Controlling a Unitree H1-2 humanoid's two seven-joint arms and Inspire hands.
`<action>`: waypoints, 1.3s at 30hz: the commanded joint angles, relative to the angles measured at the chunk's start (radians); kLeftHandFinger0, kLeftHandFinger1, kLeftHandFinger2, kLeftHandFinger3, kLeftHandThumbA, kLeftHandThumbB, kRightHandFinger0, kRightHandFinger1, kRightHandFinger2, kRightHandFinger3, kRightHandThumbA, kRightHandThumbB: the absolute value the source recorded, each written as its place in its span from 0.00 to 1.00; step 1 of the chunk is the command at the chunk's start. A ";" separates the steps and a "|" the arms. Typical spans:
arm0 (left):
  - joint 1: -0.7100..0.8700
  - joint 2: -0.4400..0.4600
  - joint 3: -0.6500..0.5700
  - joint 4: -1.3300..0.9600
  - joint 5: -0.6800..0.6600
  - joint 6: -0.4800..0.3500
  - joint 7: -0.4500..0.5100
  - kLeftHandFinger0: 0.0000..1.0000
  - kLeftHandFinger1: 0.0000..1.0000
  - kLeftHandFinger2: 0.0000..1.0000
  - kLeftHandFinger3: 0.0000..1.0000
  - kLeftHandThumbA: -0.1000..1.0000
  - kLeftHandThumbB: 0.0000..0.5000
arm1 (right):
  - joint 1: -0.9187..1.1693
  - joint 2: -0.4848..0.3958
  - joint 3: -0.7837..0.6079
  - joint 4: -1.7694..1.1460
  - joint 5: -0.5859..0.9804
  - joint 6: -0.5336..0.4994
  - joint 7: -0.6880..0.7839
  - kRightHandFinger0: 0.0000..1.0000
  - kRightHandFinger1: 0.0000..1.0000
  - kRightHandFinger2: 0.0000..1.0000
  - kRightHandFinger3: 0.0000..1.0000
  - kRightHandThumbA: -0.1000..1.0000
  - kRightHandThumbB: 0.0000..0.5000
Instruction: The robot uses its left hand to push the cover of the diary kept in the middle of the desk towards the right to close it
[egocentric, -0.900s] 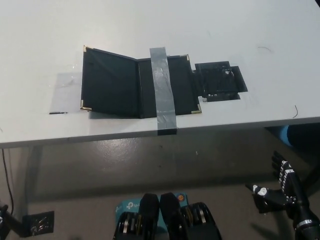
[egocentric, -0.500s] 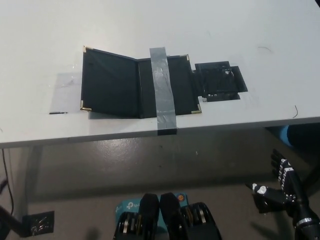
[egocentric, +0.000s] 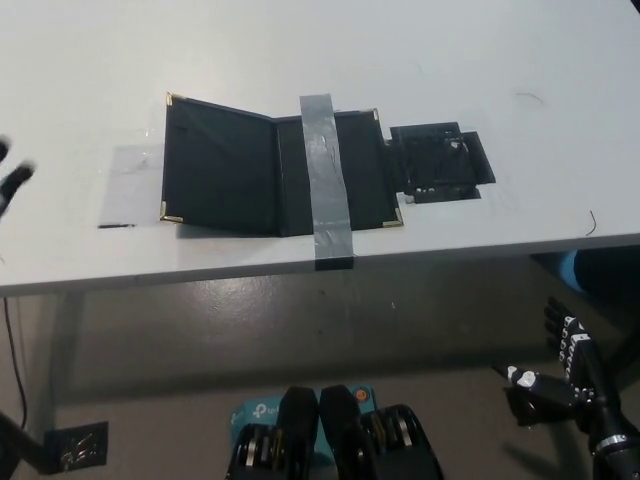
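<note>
The black diary (egocentric: 272, 172) lies open in the middle of the white desk (egocentric: 330, 50), with brass corners. A strip of grey tape (egocentric: 326, 180) runs across its right half down to the desk's front edge. The left cover (egocentric: 218, 165) is raised slightly off the desk. My left hand (egocentric: 12, 180) shows only as blurred fingertips at the far left edge, well left of the diary, fingers apart. My black right hand (egocentric: 565, 375) hangs below the desk at the lower right, fingers spread, holding nothing.
A patch of black tape (egocentric: 440, 162) sits just right of the diary. A clear tape patch (egocentric: 130, 185) lies left of the cover. The desk's front edge (egocentric: 300, 272) runs across the middle, with floor below it.
My left hand has come up into view at the far left edge of the picture. The right hand has not moved. The diary has not moved.
</note>
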 joint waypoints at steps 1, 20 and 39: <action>-0.101 -0.014 -0.039 0.086 -0.104 0.091 0.089 1.00 1.00 1.00 1.00 1.00 0.60 | -0.028 -0.024 -0.013 -0.025 0.020 -0.030 0.018 1.00 1.00 1.00 1.00 1.00 1.00; -0.367 -0.173 -0.058 0.890 0.124 -0.040 0.054 1.00 1.00 1.00 1.00 1.00 0.49 | -0.037 -0.024 -0.013 -0.022 0.011 -0.040 0.015 1.00 1.00 1.00 1.00 1.00 1.00; -0.459 -0.185 0.115 0.943 0.113 -0.073 0.083 1.00 1.00 1.00 1.00 1.00 0.69 | -0.024 -0.020 -0.020 -0.030 0.013 -0.041 0.009 1.00 1.00 1.00 1.00 1.00 1.00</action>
